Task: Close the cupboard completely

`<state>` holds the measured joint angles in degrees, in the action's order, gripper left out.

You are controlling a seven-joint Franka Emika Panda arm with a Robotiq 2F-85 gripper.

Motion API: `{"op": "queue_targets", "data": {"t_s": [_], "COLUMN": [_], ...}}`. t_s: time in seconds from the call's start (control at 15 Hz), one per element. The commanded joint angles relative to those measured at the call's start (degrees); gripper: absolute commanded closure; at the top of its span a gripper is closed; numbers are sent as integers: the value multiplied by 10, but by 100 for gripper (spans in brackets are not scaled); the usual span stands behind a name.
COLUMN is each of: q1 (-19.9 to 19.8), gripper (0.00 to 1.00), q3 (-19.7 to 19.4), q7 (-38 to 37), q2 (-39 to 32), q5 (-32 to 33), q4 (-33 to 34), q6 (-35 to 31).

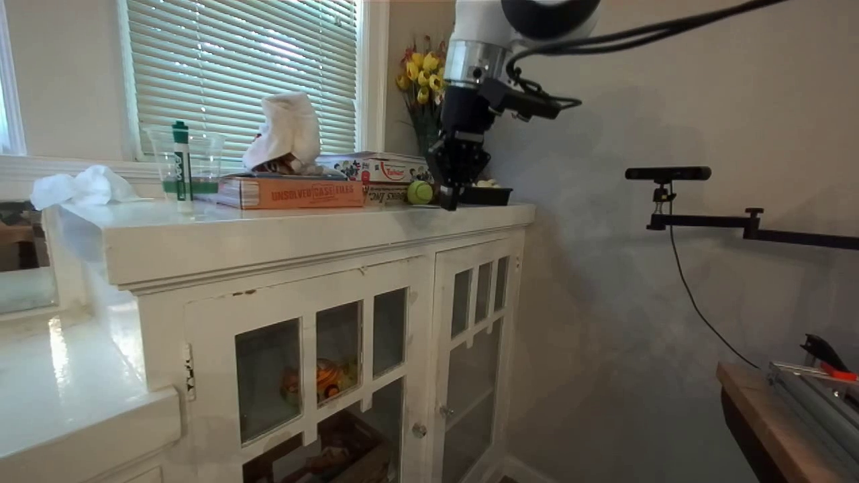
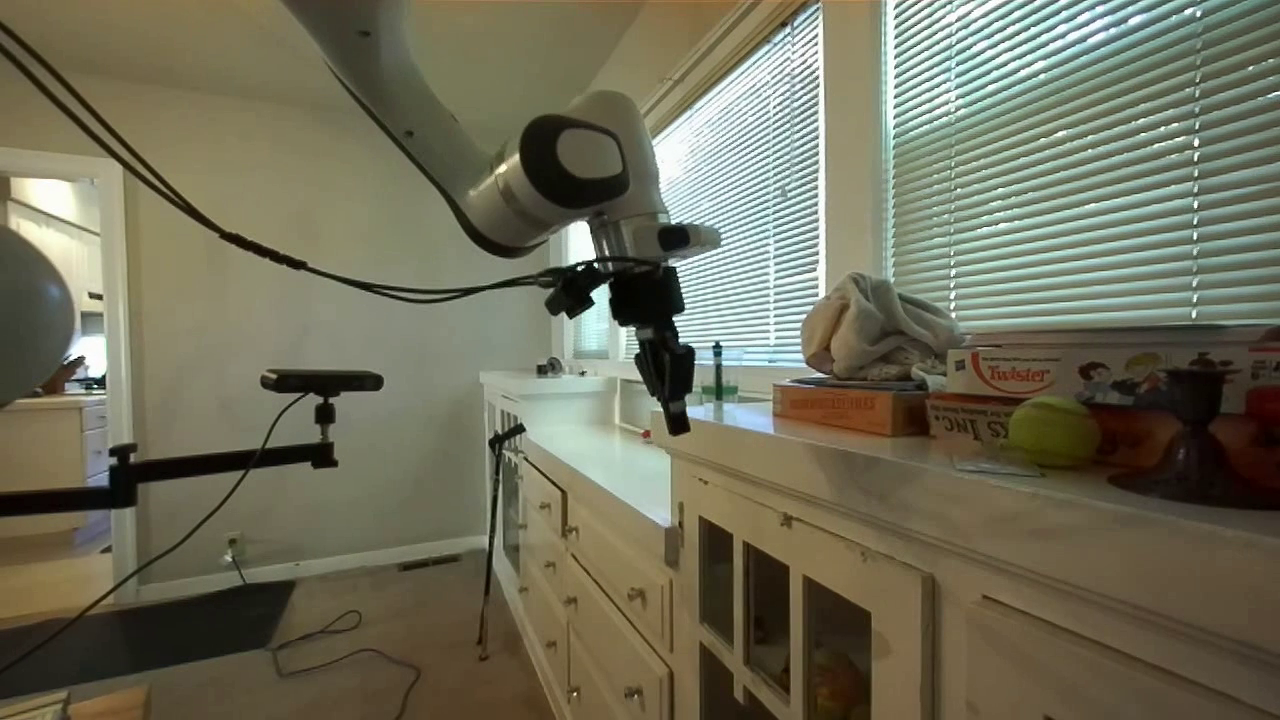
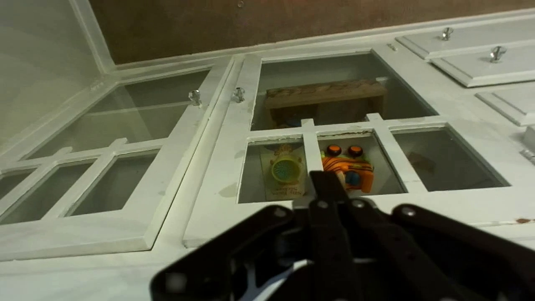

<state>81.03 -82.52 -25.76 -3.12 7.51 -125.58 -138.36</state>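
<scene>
The cupboard [image 1: 309,231] is a white cabinet with glass-paned doors; it also shows in an exterior view [image 2: 850,485] and the wrist view. One door [image 3: 221,175] lies close to its frame. The neighbouring door [image 3: 173,167] has an edge that seems to stand slightly out; I cannot tell whether either is fully shut. Clear knobs [image 3: 238,95] [image 3: 194,97] sit on the doors' facing edges. My gripper [image 1: 449,198] points down in front of the cupboard, near the height of its top. Its fingers [image 3: 328,179] are together and empty. It also hangs there in an exterior view [image 2: 678,418].
Boxes [image 1: 309,192], a tennis ball [image 1: 420,192], a cup with a marker [image 1: 181,161] and a cloth [image 1: 285,131] stand on the cupboard top. An orange toy [image 3: 351,169] is behind the glass. A camera on an arm [image 1: 668,174] stands off by the wall. Drawers [image 2: 620,590] adjoin the cupboard.
</scene>
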Motion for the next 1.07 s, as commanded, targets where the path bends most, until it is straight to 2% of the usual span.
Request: {"op": "queue_targets", "data": {"t_s": [0.0,0.13,0.27,0.4,0.53,0.67,0.73,0.8,0.87,0.93,1.0], "q1": [47,61,72,73,53,4,-26,-57,-131,-170,-209], "gripper": [100,100,100,100,100,100,74,73,67,85,78], "q3": [-14,-8,2,21,62,129,163,198,251,254,291], "q7": [-7,-13,-21,-28,-45,-72,-90,-118,-136,-33,-48], "q2": [45,54,74,109,165,214,238,260,230,126,143], "q5": [64,94,120,142,151,162,167,181,173,61,70], "q4": [83,125,158,178,179,166,152,138,127,160,151], "q6": [148,210,238,234,217,212,209,211,198,191,192]}}
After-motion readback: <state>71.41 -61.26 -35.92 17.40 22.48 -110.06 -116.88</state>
